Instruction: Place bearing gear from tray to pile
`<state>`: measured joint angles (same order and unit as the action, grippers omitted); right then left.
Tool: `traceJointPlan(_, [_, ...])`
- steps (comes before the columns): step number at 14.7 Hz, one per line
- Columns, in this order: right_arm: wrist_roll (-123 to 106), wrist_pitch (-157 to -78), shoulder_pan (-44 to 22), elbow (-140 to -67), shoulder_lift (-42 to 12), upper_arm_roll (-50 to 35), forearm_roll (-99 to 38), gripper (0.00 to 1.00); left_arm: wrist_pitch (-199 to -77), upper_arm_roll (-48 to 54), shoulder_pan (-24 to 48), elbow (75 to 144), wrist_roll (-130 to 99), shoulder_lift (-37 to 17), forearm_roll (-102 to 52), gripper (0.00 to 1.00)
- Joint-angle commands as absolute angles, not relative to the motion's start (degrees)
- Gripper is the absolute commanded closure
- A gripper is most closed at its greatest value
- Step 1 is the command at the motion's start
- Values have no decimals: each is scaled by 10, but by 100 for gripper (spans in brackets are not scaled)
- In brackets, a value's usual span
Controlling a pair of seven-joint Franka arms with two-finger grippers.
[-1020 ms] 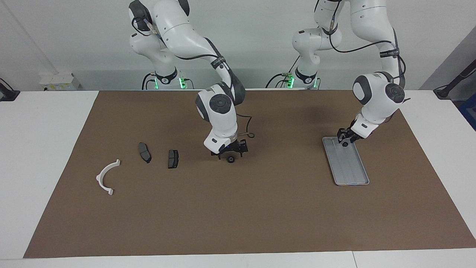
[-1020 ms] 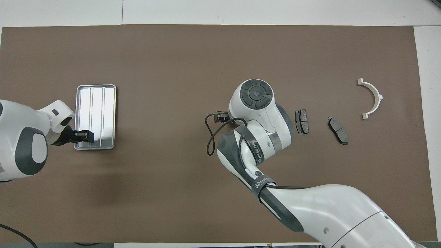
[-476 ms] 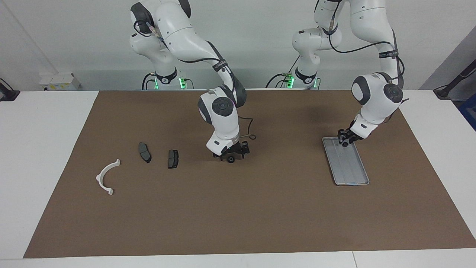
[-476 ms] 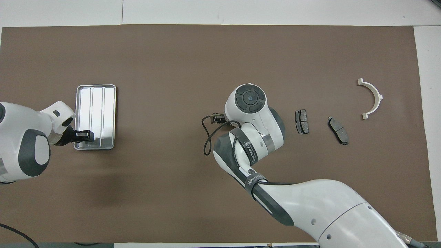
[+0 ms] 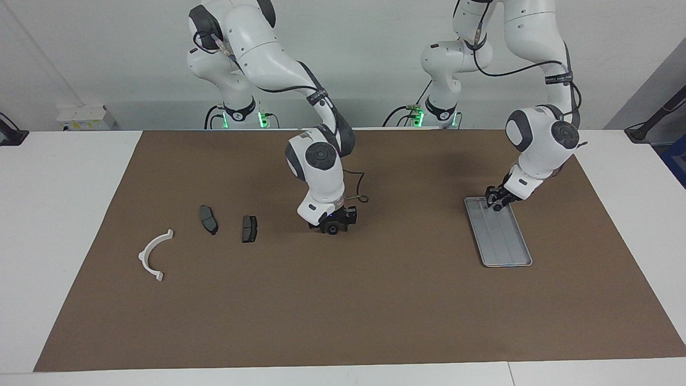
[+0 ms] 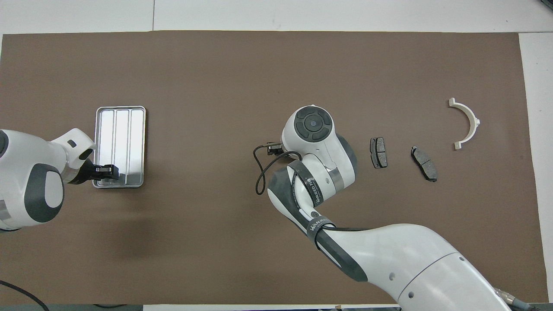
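The gear (image 5: 333, 230) sits on the mat (image 5: 343, 311) mid-table, out of the tray (image 5: 506, 246) and not yet at the pile, well apart from the nearer pad (image 5: 249, 229) toward the left arm's end. It looks small, dark and rigid. I judge it dense for its size, not fragile, and likely to roll or slip if pinched off-centre. Take hold across its outer rim, squarely, with the bore upright.

My right gripper (image 5: 332, 227) is down over the gear at mat level. I cannot tell whether it grips it. My left gripper (image 5: 496, 202) is at the tray's end nearest the robots. It is part open; I cannot tell whether it holds anything.

Count:
- gear: one seen for certain
- tray: one
- pads: two, the other (image 5: 208, 219)
- bracket (image 5: 143, 254): one
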<state>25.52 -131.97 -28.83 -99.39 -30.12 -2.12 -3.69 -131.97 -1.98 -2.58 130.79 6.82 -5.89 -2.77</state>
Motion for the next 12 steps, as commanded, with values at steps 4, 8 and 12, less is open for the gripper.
traceJointPlan(4, [259,-1310,-287,-978,-306,-24,-48,100,-1339,-18,-27,1324,53,-54,-25,47])
traceJointPlan(8, [252,-1216,-265,-905,-301,-18,-41,100,-1341,-17,-27,1325,54,-54,-25,49])
traceJointPlan(12, [175,-1181,-194,-876,-274,-18,-40,100,-1348,-17,-27,1325,54,-54,-25,50])
